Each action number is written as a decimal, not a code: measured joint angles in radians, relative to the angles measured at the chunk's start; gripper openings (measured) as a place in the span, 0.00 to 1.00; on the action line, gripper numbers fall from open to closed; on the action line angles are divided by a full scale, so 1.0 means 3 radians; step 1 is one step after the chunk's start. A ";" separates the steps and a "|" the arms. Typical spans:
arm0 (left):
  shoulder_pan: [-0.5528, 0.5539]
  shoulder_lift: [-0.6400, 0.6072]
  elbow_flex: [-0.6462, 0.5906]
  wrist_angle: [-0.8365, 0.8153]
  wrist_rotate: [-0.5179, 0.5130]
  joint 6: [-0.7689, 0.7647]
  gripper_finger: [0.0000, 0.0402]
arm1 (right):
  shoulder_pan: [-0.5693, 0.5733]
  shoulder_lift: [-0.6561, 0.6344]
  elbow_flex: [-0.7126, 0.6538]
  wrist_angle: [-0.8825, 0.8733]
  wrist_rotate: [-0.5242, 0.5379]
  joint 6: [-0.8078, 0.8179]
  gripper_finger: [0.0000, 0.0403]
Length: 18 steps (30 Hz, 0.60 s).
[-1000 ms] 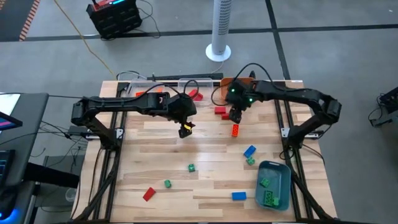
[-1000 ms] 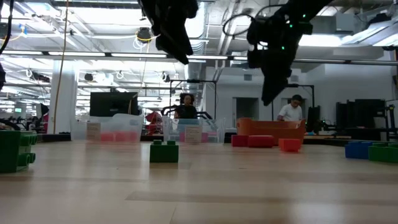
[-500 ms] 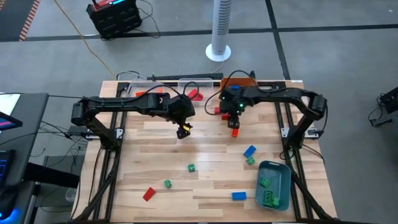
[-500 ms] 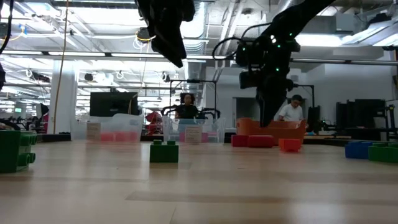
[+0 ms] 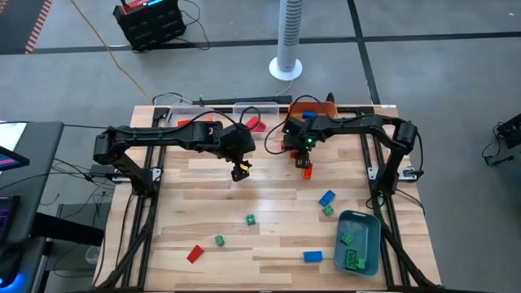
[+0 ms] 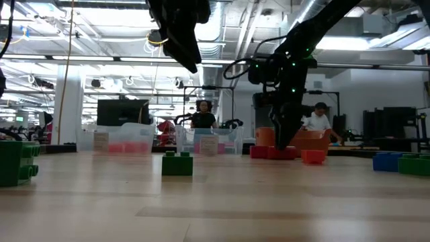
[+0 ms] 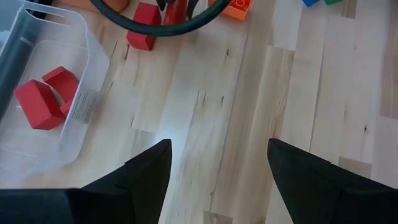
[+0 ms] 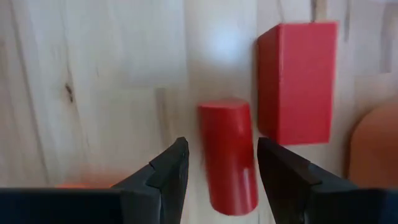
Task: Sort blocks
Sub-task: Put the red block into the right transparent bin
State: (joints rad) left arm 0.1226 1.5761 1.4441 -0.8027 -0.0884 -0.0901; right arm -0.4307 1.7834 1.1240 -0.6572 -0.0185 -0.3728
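- Wood table (image 5: 203,203), blocks scattered, red ones near the far edge.
- Right gripper (image 8: 217,171) low, fingers apart astride red cylinder block (image 8: 228,155); centre, then close.
- Left gripper (image 7: 214,168) wide, empty, hovering mid-table.

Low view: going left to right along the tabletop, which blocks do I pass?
Big green block at the left edge → small green block → red blocks under the right gripper → orange block → blue block → green block at the right edge.
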 joint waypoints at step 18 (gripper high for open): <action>0.0000 -0.0005 0.0000 -0.0142 0.0025 0.0107 0.65 | 0.0060 0.0095 -0.0006 -0.0061 -0.0018 0.0197 0.22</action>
State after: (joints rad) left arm 0.1227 1.5745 1.4440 -0.8454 -0.0809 -0.0579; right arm -0.4126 1.8120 1.1221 -0.6756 -0.0238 -0.3137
